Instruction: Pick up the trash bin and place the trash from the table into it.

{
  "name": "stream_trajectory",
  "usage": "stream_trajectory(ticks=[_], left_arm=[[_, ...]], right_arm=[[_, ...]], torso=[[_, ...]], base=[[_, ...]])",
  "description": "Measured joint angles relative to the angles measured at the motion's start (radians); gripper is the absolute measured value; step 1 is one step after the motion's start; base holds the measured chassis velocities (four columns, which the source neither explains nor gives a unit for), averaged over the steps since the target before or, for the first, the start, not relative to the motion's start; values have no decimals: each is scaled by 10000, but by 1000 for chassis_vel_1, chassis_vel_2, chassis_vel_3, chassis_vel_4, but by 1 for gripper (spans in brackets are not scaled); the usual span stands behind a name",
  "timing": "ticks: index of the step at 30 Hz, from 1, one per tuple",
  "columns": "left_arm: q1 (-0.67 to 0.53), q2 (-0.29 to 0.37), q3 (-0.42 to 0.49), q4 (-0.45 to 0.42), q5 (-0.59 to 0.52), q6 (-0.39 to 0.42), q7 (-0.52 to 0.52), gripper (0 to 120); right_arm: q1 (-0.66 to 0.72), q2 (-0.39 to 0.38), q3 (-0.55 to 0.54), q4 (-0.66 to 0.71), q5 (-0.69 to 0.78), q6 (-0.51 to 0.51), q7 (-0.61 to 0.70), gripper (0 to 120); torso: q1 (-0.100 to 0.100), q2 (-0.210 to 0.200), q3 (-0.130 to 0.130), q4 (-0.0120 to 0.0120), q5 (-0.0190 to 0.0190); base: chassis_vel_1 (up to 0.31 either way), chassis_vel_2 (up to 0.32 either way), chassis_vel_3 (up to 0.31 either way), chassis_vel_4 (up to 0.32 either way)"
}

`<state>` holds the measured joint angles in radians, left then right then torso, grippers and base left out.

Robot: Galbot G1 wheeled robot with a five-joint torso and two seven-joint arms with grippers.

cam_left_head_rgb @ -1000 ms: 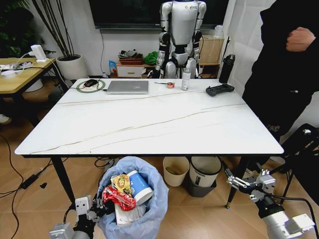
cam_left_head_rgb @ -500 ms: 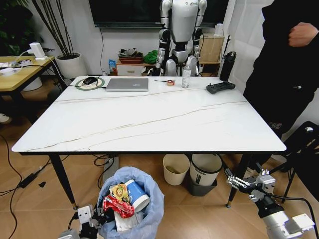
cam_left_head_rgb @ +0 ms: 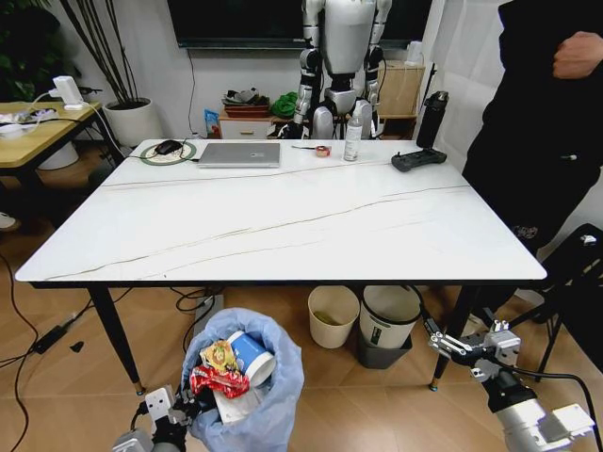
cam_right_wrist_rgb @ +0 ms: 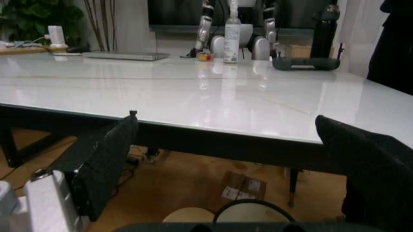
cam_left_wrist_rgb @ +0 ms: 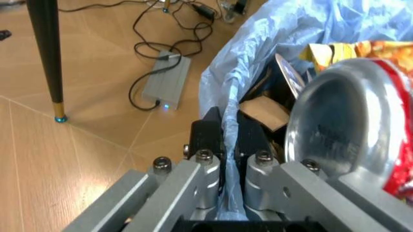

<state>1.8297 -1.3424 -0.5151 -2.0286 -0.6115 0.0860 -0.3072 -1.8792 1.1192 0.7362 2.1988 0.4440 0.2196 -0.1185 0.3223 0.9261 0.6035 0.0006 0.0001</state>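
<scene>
The trash bin (cam_left_head_rgb: 283, 395), lined with a crinkly light-blue bag (cam_left_wrist_rgb: 290, 29), is in front of the table's near edge. My left gripper (cam_left_head_rgb: 188, 410) is shut on the bag's rim, its fingers (cam_left_wrist_rgb: 210, 140) pinching the plastic. Trash lies inside: a blue-and-white cup (cam_left_head_rgb: 249, 352), a red can and a yellowish wrapper (cam_left_head_rgb: 219, 356). The white marble table (cam_left_head_rgb: 283, 217) carries no litter. My right gripper (cam_left_head_rgb: 443, 341) hangs open, below the table's right front corner, with nothing between its pads (cam_right_wrist_rgb: 103, 169).
On the table's far side are a laptop (cam_left_head_rgb: 241, 154), a spray bottle (cam_left_head_rgb: 353, 137) and a black controller (cam_left_head_rgb: 417, 159). A cream bin (cam_left_head_rgb: 334, 315) and a dark grey bin (cam_left_head_rgb: 388, 325) stand under the table. A power brick (cam_left_wrist_rgb: 166, 82) and cables lie on the floor. A person stands at right.
The whole picture has shifted, so the camera moved. Relative to the table, the bin and my left gripper have sunk lower. The right arm has not moved.
</scene>
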Motion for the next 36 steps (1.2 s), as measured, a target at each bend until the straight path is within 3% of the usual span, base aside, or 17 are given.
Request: stream_trajectory(ticks=[17,36], left_arm=[[-1437,76,-35,3425,-234,-954,903,0],[-2184,216,79,5014,-335,-1373,1331,0]], right_arm=[[1,-1,0,0,0,0,1,100],[1,-1,-1,1,0,0,0,100]], torso=[[-333,-769,-435,-1,-2],[-680,-1593,-912,-2,-1]], base=[[0,0,0,0],[0,0,0,0]])
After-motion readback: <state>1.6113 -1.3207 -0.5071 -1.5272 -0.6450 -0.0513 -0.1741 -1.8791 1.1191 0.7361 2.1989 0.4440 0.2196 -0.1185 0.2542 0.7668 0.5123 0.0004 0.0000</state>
